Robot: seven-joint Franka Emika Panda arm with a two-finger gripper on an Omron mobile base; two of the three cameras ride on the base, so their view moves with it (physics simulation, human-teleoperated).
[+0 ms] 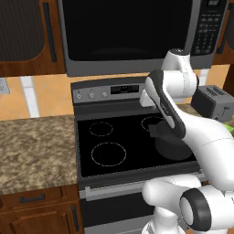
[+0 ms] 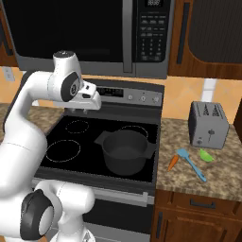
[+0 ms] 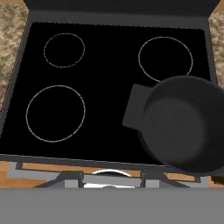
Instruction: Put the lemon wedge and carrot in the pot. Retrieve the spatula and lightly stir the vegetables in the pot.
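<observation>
The pot [image 2: 125, 151] stood on the front right of the black stovetop [image 2: 71, 142], and the hand view showed its dark inside [image 3: 183, 127] bare, with nothing in it. There was one pot, with two short side handles. On the granite counter [image 2: 217, 175] to the right of the stove lay one carrot [image 2: 173, 162], one spatula [image 2: 191, 164] and one lemon wedge [image 2: 206, 155], the carrot just beside the spatula's teal blade and the wedge near the foot of the single silver toaster [image 2: 208, 125]. The stovetop showed three burner rings. The gripper [image 2: 90, 100] hung high over the front of the stove, well apart from the pot; how far its fingers were parted could not be made out, and it held nothing visible.
</observation>
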